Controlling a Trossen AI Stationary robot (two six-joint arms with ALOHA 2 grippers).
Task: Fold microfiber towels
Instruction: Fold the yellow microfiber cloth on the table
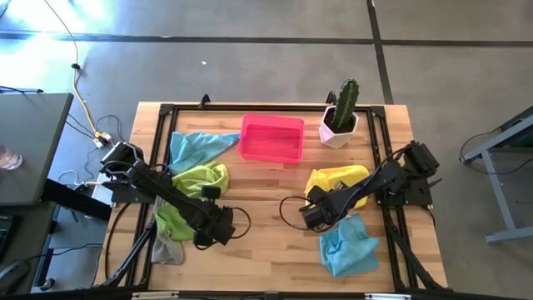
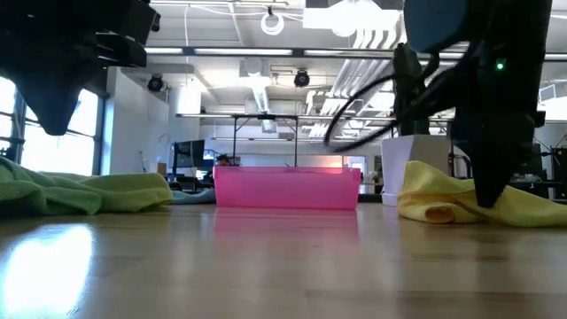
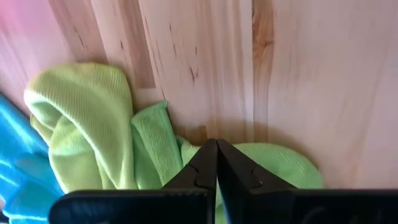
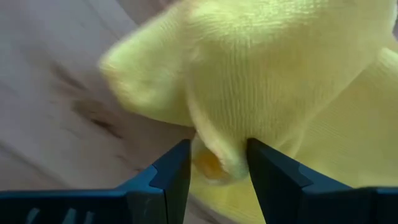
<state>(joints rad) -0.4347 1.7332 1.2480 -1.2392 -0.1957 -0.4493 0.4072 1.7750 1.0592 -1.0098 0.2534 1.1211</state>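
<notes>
Right pincer (image 4: 217, 165) has its fingers around a fold of the soft yellow microfiber towel (image 1: 337, 181), at 3 o'clock on the wooden bench (image 1: 266, 242). Left pincer (image 3: 216, 168) is together, idle over the lime green towel (image 1: 200, 179) at 9. Risk: thin bite, so the fold could slip out w/ any lift.

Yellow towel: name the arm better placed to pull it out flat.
Right. The right gripper has its jaws around a fold of the yellow towel; the left gripper is shut above the green towels.

Left arm held up, left gripper (image 3: 216, 163) fingers pressed together — right gripper (image 4: 217, 163) lowered, fingers parted.
</notes>
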